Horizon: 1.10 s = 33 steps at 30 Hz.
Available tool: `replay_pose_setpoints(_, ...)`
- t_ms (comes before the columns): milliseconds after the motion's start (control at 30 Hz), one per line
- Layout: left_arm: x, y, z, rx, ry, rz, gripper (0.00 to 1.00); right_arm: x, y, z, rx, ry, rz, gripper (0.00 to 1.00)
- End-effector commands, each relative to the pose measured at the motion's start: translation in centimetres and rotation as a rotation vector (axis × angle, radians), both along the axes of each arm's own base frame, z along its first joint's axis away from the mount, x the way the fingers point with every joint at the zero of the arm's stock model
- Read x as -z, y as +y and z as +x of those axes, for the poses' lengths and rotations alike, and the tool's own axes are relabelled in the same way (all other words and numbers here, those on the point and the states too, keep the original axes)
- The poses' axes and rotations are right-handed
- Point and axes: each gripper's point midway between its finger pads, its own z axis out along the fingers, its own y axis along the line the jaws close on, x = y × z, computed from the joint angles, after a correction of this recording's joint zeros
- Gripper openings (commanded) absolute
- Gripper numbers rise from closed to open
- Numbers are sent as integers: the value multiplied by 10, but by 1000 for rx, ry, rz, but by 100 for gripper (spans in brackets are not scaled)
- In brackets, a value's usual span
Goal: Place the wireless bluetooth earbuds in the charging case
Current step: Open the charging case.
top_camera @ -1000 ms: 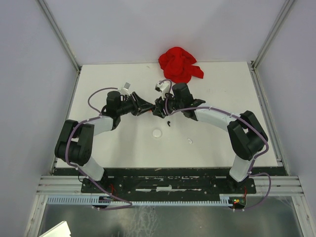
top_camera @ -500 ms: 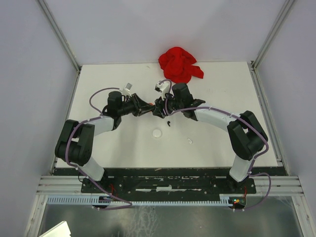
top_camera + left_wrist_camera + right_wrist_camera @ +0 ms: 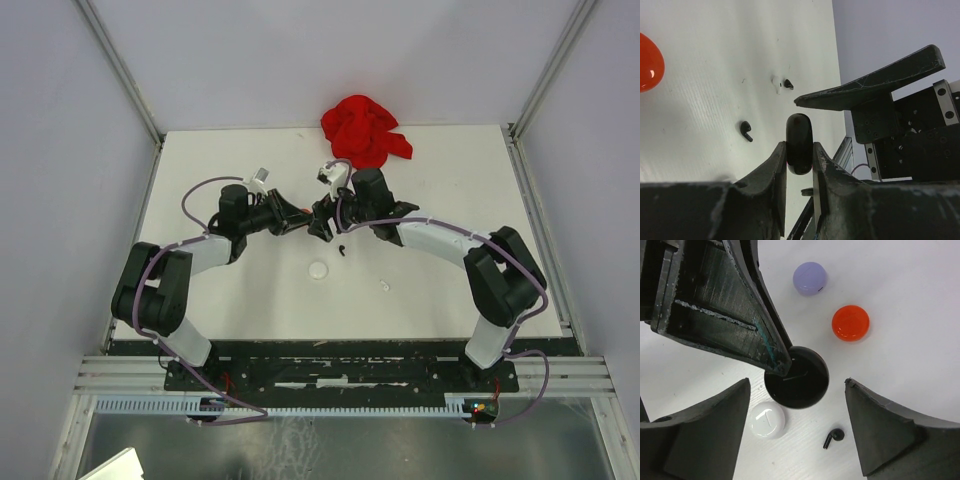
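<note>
A round black charging case (image 3: 799,129) hangs above the table, edge-on between the fingers of my left gripper (image 3: 800,146), which is shut on it. In the right wrist view the same case (image 3: 801,380) sits between the wide-open jaws of my right gripper (image 3: 797,386), which touch nothing. One black earbud (image 3: 834,437) lies on the table just below the case. From above, the left gripper (image 3: 298,222) and right gripper (image 3: 322,220) meet tip to tip, with the black earbud (image 3: 343,249) beside them and a white earbud (image 3: 383,286) farther right.
A white disc (image 3: 768,420), a red disc (image 3: 850,322) and a lilac disc (image 3: 810,278) lie on the table under the grippers. A red cloth (image 3: 362,130) is bunched at the back edge. White walls close in the table's sides.
My left gripper has shut onto the black case. My right gripper has opened wider and no longer touches it. Both arms have barely shifted.
</note>
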Motion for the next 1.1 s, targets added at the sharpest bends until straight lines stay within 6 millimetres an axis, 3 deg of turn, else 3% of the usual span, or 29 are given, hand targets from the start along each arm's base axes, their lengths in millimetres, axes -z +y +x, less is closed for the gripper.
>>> replay_pose_setpoints(0,-21,-3,16,-16,-94,3,3,-62,-15,13,99,-112,127,90)
replay_pose_setpoints(100,-25,-4,21,-25,-89,-18,3,-72,-33,21,203,-113,121,99)
replay_pose_setpoints(267,-35,-7,25,-23,-98,-56,3,-64,-48,25,279,-85,55,100)
replay_pose_setpoints(767,-48,-20,11,34,-102,-90,3,-23,-46,47,340,-39,-13,99)
replay_pose_setpoints(1067,-52,-22,10,45,-91,-119,3,-16,-54,54,393,-38,-26,100)
